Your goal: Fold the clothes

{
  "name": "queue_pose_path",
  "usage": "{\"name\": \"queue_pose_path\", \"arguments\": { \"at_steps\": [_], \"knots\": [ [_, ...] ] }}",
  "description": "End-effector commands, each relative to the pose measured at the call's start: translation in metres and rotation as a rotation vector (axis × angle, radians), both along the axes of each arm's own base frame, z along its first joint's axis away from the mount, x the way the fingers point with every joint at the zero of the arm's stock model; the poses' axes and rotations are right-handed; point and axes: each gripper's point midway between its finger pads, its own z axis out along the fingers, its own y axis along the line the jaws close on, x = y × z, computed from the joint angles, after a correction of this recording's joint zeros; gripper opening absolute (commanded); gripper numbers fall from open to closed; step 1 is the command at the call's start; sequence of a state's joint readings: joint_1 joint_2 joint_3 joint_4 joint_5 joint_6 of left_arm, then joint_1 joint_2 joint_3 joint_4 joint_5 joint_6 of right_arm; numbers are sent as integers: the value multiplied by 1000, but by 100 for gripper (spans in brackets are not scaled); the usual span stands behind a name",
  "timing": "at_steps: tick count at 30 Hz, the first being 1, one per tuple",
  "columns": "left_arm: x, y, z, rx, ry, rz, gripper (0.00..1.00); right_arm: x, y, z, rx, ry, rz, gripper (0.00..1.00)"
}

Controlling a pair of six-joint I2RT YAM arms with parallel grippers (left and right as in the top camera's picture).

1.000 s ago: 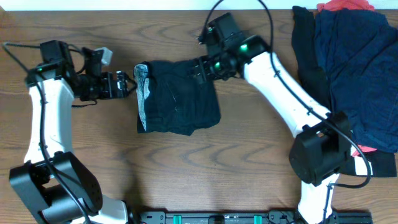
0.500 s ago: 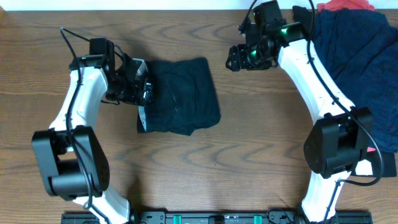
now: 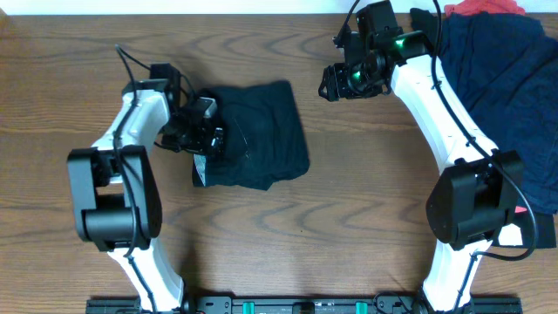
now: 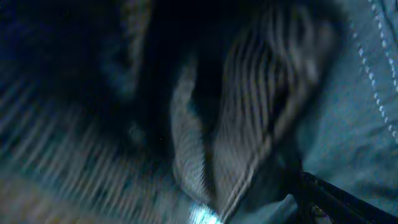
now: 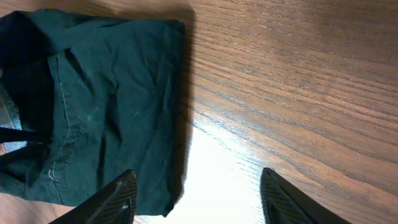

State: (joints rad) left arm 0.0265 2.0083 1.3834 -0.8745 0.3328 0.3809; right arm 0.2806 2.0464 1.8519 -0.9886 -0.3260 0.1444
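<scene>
Black shorts (image 3: 261,135): lay folded, left of centre, toward far edge. Left gripper (image 3: 206,137): nearer, pressed into their waistband end; jaws open. Right gripper (image 5: 199,193): jaws apart, rightward, clear of them.

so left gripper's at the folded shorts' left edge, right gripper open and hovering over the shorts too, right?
No: the right gripper is open but over bare table, right of the shorts, per the overhead view; the left gripper is at their left edge.
</scene>
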Motion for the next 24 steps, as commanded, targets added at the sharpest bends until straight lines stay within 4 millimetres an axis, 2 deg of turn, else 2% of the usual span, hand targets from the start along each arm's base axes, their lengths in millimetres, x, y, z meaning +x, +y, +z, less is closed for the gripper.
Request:
{"name": "queue_pose_path", "arguments": {
  "at_steps": [1,4,7,9,12,14,16,17,20,24],
  "knots": [
    [5,-4,-5,2,8,42,99,3,-7,11,14,-20,-2,58],
    [11,-4,-4,1,0,97,95,3,-13,10,11,-11,-13,54],
    [14,-10,-3,-28,8,159,76,5,-17,10,10,-9,-23,50],
    [13,-16,-1,-59,11,156,56,6,-20,10,11,-11,-29,49],
    [12,-19,-2,-62,14,151,47,8,-25,10,11,-10,-41,48],
    [12,-20,-2,-61,18,163,36,8,-30,9,10,-3,-51,47],
    [14,-21,-2,-63,19,186,19,6,-35,8,6,11,-61,45],
    [16,-21,-2,-64,17,206,8,6,-39,7,5,18,-68,45],
    [26,-21,-1,-70,0,279,6,4,-47,6,1,38,-84,40],
    [52,-20,3,-99,-69,413,6,1,-50,5,4,54,-89,38]
  ]
}}
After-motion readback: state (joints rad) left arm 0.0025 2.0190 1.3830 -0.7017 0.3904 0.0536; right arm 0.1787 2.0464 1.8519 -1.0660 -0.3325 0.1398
